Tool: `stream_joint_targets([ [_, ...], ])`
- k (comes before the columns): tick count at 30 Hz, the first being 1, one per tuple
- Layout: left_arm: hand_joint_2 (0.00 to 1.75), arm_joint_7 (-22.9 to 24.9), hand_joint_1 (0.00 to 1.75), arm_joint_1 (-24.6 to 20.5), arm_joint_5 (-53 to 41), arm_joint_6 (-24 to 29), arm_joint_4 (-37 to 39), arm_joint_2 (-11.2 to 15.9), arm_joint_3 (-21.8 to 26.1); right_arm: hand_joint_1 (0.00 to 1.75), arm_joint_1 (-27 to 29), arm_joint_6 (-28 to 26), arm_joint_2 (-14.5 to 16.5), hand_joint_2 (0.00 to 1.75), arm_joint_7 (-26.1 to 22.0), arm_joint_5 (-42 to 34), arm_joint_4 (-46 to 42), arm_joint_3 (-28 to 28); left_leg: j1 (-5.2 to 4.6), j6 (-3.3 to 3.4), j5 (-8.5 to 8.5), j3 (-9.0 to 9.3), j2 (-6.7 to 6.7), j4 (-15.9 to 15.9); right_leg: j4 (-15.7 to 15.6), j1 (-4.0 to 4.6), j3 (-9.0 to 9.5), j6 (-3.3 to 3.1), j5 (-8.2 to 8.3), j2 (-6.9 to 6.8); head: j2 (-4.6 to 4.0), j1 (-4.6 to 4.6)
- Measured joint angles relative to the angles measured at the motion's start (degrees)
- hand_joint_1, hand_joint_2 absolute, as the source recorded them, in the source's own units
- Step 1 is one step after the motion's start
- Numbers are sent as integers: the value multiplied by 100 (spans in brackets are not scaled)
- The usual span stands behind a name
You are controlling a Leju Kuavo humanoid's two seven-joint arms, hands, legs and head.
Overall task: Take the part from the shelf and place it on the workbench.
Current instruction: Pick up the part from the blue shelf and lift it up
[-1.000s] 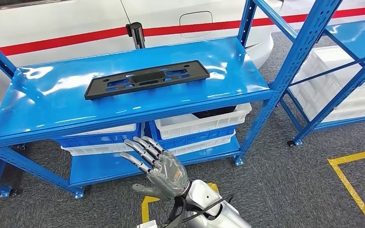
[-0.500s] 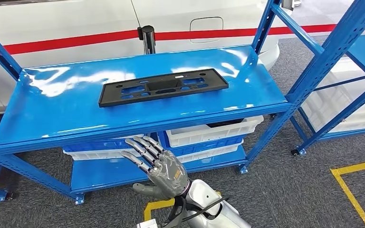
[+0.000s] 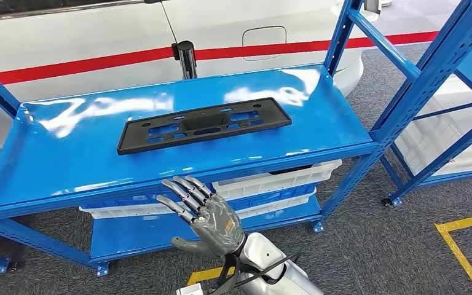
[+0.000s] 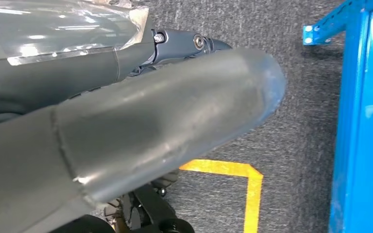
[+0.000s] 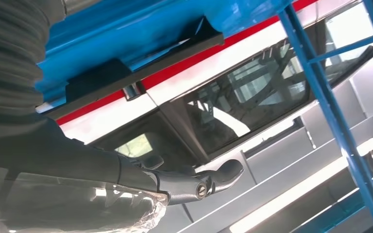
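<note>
Blue shelf (image 3: 49, 178) had drawn nearer as I stepped in; part (image 3: 204, 123) lay mid-shelf, untouched. My right hand (image 3: 206, 216) hovered spread and empty below its front edge. Left hand (image 4: 126, 126): fingers unclear.

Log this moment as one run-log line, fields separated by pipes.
phase: approach | black part flat on top blue shelf, untouched | right robot hand empty, fingers spread, below shelf front edge | left robot hand state unclear

blue shelf (image 3: 67, 160) | top: black part (image 3: 204, 123) lying flat (mid-board) | lower tier — white bins (image 3: 276, 179)
</note>
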Motion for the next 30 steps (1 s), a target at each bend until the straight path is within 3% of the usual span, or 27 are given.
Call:
stream_joint_targets([
  [2, 0, 1, 0, -4, -4, 6, 1, -3, 8, 0, 3, -95, 7, 175, 110, 103, 14, -42, 37, -44, 461, 278, 24, -732, -1, -10, 85, 65, -80, 5, -1, 1],
  [3, 0, 2, 0, -8, -7, 10, 2, -5, 13, 0, -1, -145, 13, 175, 188, 177, 23, -69, 35, -41, 571, 424, 26, -1034, 0, 1, 107, 106, -120, 6, -1, -3],
  [5, 0, 5, 0, -11, -11, 14, 3, -11, 20, 0, -7, -242, 26, 175, 359, 333, 44, -136, 0, 18, 549, 553, 19, -1251, -19, 33, 105, 183, -164, 4, -1, -4],
  [8, 0, 7, 0, 1, -29, 16, 1, -18, 34, 0, -19, -354, 42, 175, 572, 513, 79, -238, -21, 179, 535, 619, 13, -1319, 20, 41, 117, 276, -218, -13, -1, 5],
  [10, 0, 7, 0, -4, -44, 17, 0, -22, 51, 0, -32, -407, 48, 175, 641, 570, 100, -290, -17, 278, 523, 691, 15, -1371, 507, 39, -136, 274, -400, -24, -1, 20],
  [12, 0, 7, 0, -9, -50, 17, 0, -20, 69, 0, -24, -437, 40, 175, 668, 587, 134, -331, -37, 341, 476, 733, 16, -1376, 1341, 34, -660, 245, -640, -25, 0, 29],
  [13, 0, 7, 0, -6, -50, 17, 0, -20, 75, 0, -13, -441, 32, 175, 674, 588, 154, -347, -47, 356, 452, 757, 11, -1376, 1644, 34, -893, 255, -683, -25, 0, 31],
  [14, 0, 7, 0, -3, -50, 17, 0, -21, 77, 0, -5, -442, 24, 175, 681, 598, 172, -358, -55, 360, 426, 787, 0, -1375, 1735, 35, -1021, 285, -624, -25, -1, 32],
  [15, 0, 9, 0, 0, -50, 21, 0, -24, 78, 0, -1, -448, 20, 175, 715, 643, 186, -367, -61, 355, 396, 829, -12, -1375, 1582, 38, -1022, 327, -465, -25, -1, 31],
  [17, 0, 26, 0, 0, -50, 49, 1, -36, 82, 0, 0, -466, 19, 175, 892, 912, 206, -397, -69, 320, 323, 920, -36, -1373, 787, 43, -754, 381, 0, -33, -1, 33],
  [19, 0, 84, 0, -5, -50, 100, 2, -44, 93, 0, 3, -483, 28, 175, 1196, 1345, 227, -466, -102, 272, 240, 970, -53, -1354, 181, 43, -508, 330, 303, -40, 0, 31],
  [21, 0, 161, 0, -3, -50, 143, 2, -40, 110, 0, 6, -488, 51, 175, 1563, 1800, 256, -578, -121, 286, 195, 983, -57, -1341, 66, 37, -454, 265, 363, -30, 0, 25],
  [25, 0, 247, 0, 1, -50, 191, 2, -48, 159, 0, 6, -478, 85, 175, 2301, 2599, 339, -880, -104, 313, 187, 1019, -52, -1402, 64, 51, -455, 210, 337, -10, 0, 25],
  [30, 0, 293, 0, 3, -54, 220, 2, -44, 211, 0, 18, -445, 71, 175, 2583, 2843, 420, -1182, -101, 280, 181, 1045, -44, -1453, 65, 60, -454, 176, 316, -4, 0, 25],
])
